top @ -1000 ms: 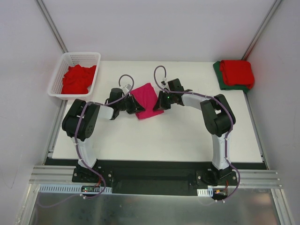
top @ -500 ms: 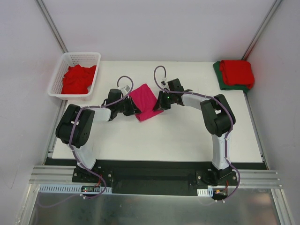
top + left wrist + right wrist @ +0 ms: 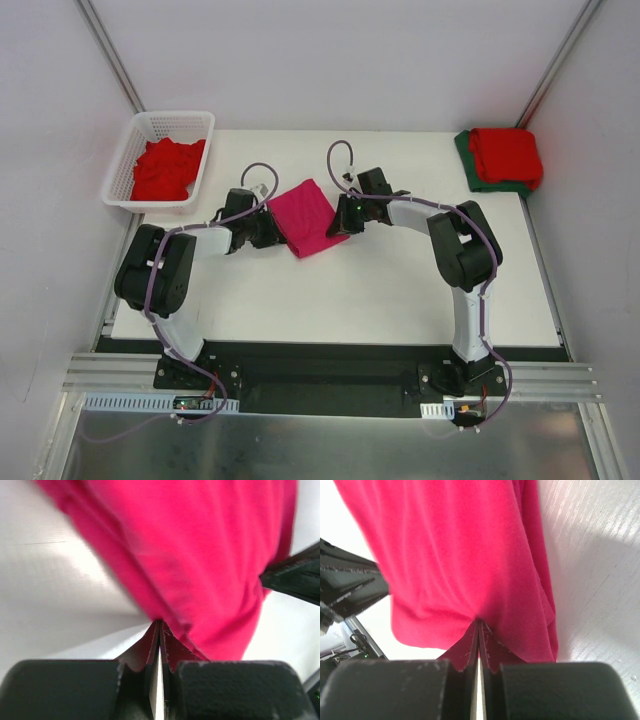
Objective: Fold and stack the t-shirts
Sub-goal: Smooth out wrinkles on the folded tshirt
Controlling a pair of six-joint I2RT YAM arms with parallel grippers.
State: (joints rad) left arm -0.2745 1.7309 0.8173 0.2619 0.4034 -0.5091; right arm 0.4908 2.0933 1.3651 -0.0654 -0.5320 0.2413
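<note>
White table [image 3: 380, 290] under plain pale walls carries the work. Toward the far side of its middle lies the pink shirt [image 3: 308, 215], already folded down to a narrow oblong set at a slant. The left end effector [image 3: 272, 228] has its jaws shut on nothing at the shirt's left edge, and the right end effector [image 3: 338, 222] is shut the same way at the right edge. Each wrist view shows the fingertips pressed together against the pink cloth, none of it caught between them, and the shirt stretching away in front. The bundle lies on the table. The step in hand looks like the end of folding this shirt, before carrying it to the pile. The left arm is moving outward while the right one stays still. The shirt would then need picking up and setting down square on the pile. That pile sits in the far right corner, well apart: one folded red shirt [image 3: 506, 155] resting on one green shirt [image 3: 470, 168]. At the far left stands one white basket [image 3: 150, 125] holding a red heap [image 3: 165, 168], crumpled, so the number of shirts in it cannot be counted. So there is one pink shirt, one green, and one folded red besides the heap.
</note>
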